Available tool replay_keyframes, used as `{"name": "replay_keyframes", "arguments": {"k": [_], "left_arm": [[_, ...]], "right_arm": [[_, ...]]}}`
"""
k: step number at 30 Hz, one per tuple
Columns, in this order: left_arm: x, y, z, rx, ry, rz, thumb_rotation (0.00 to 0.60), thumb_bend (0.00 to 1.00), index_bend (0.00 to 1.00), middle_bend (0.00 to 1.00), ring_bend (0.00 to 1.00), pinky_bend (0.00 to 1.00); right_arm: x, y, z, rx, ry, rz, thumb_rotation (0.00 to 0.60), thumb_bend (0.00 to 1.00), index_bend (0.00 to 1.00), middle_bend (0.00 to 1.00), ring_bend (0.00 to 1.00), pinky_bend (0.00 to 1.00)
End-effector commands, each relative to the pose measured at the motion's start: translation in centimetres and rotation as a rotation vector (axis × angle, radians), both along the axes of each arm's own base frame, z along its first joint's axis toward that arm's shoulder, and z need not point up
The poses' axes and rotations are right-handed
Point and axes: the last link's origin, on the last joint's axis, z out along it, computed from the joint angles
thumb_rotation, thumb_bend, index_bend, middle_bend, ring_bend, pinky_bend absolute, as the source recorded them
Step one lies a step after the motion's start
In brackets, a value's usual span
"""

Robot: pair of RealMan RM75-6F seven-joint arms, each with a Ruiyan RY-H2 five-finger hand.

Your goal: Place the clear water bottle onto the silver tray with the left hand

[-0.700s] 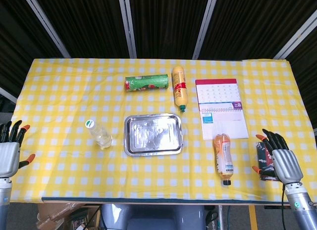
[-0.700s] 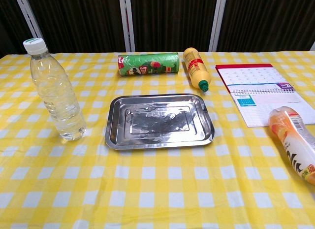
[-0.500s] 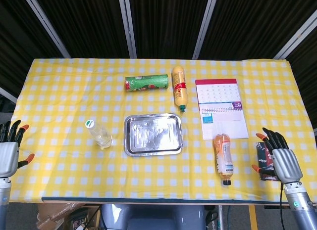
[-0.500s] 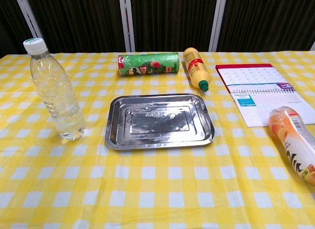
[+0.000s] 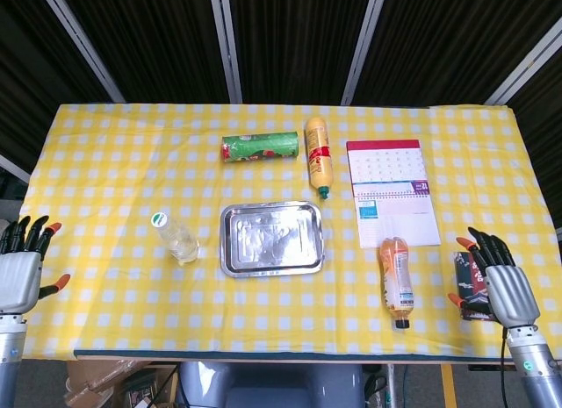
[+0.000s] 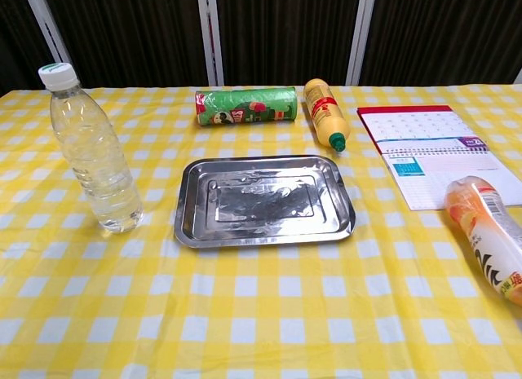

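The clear water bottle [image 5: 178,239] [image 6: 91,153] stands upright with a white cap, just left of the silver tray [image 5: 271,239] [image 6: 263,200], which is bare. My left hand [image 5: 21,272] hangs at the table's left edge, fingers spread and holding nothing, well left of the bottle. At the right edge my right hand [image 5: 505,285] has its fingers apart, beside a small dark packet [image 5: 467,278]. Neither hand shows in the chest view.
A green chip can [image 5: 261,148] and a yellow bottle [image 5: 319,156] lie behind the tray. A calendar [image 5: 392,190] lies at the right, and an orange drink bottle [image 5: 396,268] lies on its side near the front edge.
My left hand has shifted slightly right and down at the table's left edge. The right hand has barely moved. Bottle and tray have not moved.
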Motion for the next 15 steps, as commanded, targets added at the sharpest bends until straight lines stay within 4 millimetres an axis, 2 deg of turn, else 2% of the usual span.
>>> {"name": "replay_keyframes", "arguments": {"k": [1, 5, 11, 15], "left_arm": [[0.6, 0.2, -0.5, -0.009, -0.107, -0.025, 0.600, 0.15, 0.17, 0.13, 0.00, 0.00], [1.5, 0.5, -2.0, -0.076, -0.348, -0.051, 0.600, 0.13, 0.17, 0.08, 0.00, 0.00], [3.0, 2.0, -5.6, -0.295, -0.827, 0.012, 0.600, 0.08, 0.15, 0.07, 0.00, 0.00], [3.5, 3.3, -7.3, -0.370, -0.944, 0.040, 0.600, 0.08, 0.15, 0.07, 0.00, 0.00]], "right_arm": [[0.0, 0.2, 0.1, 0.007, 0.005, -0.005, 0.600, 0.16, 0.17, 0.04, 0.00, 0.00], [-0.1, 0.3, 0.3, 0.013, -0.004, -0.015, 0.600, 0.16, 0.17, 0.04, 0.00, 0.00], [-0.1, 0.4, 0.4, 0.033, -0.003, -0.021, 0.600, 0.16, 0.17, 0.04, 0.00, 0.00], [-0.1, 0.4, 0.4, 0.038, 0.000, -0.023, 0.600, 0.16, 0.17, 0.04, 0.00, 0.00]]}}
